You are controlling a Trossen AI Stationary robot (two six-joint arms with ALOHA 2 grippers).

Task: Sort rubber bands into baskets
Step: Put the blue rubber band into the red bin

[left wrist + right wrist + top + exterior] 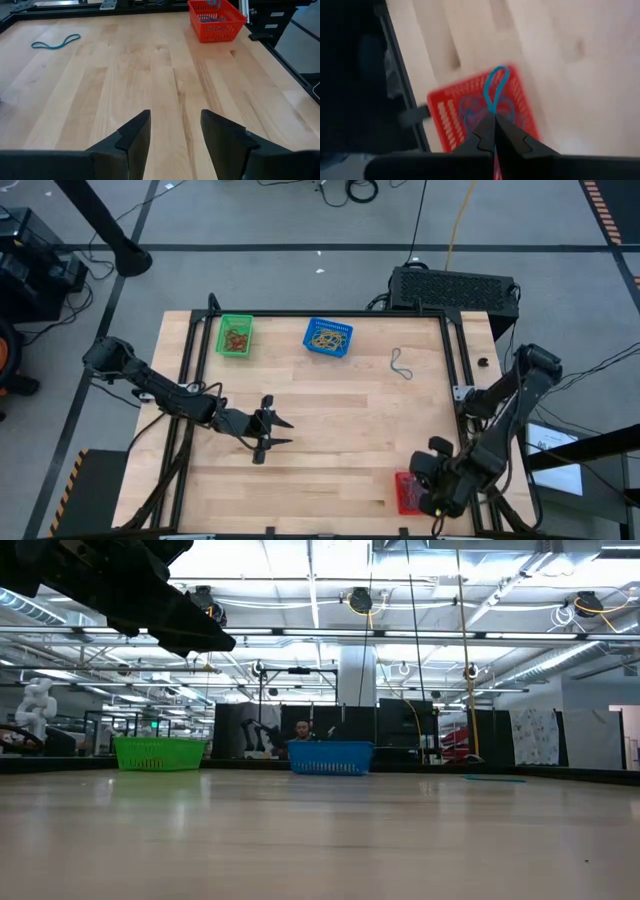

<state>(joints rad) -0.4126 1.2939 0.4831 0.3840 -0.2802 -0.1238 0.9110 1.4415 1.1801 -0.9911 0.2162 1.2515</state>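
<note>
- Right wrist view puts us right on the action: the right gripper (pixel 495 131) has its fingers pinched together on a blue rubber band (pixel 495 90), the loop standing out past the fingertips.
- Directly beyond that loop sits the red basket (pixel 451 131), more blue bands already lying in it. So the drop, by my reading, is straight down, no sideways travel needed.
- High view confirms it: the right gripper (pixel 437 492) hangs over the red basket (pixel 404 498) at the table's near right corner.
- Over to the left gripper (pixel 268 430), mid-table on the left half, fingers spread apart and holding nothing.
- One loose teal rubber band (pixel 401 365) lies far right on the bare wood, its long axis running roughly near-to-far.
- That band looks nearer the right arm's side than the left gripper's.
- Green basket (pixel 235 336) and blue basket (pixel 328 338) stand along the far edge, both with bands inside.
</note>
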